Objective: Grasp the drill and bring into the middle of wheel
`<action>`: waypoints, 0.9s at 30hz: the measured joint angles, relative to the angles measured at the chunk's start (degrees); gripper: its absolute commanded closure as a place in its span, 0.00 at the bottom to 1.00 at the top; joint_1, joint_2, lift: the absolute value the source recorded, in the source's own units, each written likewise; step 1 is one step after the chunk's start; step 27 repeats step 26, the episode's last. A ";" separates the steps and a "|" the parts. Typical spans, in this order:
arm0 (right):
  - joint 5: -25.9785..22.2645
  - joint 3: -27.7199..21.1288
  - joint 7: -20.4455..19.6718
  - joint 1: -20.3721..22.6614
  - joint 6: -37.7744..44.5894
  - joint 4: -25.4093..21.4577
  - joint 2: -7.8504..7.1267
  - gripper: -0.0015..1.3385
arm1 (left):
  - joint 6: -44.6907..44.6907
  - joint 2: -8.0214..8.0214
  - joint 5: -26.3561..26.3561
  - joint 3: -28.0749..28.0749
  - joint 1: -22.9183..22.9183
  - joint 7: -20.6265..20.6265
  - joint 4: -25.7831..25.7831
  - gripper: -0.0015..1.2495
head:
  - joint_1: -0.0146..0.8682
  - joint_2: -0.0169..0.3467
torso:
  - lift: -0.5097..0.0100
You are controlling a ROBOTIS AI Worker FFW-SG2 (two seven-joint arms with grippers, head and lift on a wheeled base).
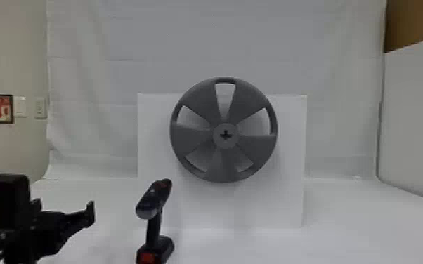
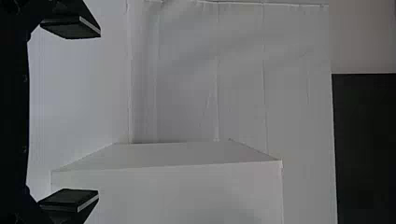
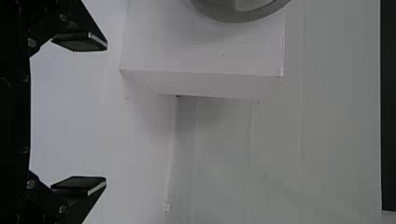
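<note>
White cloth [image 1: 200, 45] is hung behind the worktop [image 1: 347, 221], where the drill [image 1: 156, 198] is stood up, lower than the wheel [image 1: 225, 131]. Both the left end effector [image 2: 99, 113] and right end effector [image 3: 106, 113] are spread wide, with nothing held. The handle [image 1: 154, 224] should be met slowly by the left one – straight on, then squeezed snugly – so nothing is tipped.

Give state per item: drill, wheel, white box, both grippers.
Drill: upright on its base, ungripped.
Wheel: upright at the box's front, drill not at its middle.
White box: standing upright.
Left gripper: open, empty.
Right gripper: open, empty.
</note>
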 measured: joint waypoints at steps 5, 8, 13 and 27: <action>0.00 -0.08 0.00 0.04 0.00 0.00 0.07 0.20 | -0.01 -0.08 0.02 -0.04 0.00 0.06 0.04 0.06 | 0.08 0.13 | 0.21; 0.00 -0.11 0.00 0.08 0.00 0.00 0.12 0.20 | -0.02 -0.09 0.04 0.02 0.00 0.08 0.05 0.06 | 0.08 0.13 | 0.21; 0.02 -0.27 0.00 0.20 0.00 0.00 0.28 0.20 | -0.07 -0.09 0.11 0.27 0.00 0.15 0.04 0.06 | 0.08 0.13 | 0.21; 0.44 -0.91 0.00 0.38 -0.78 0.00 0.73 0.20 | -0.14 -0.09 0.25 1.14 0.28 0.15 -0.03 0.06 | 0.08 0.13 | 0.21</action>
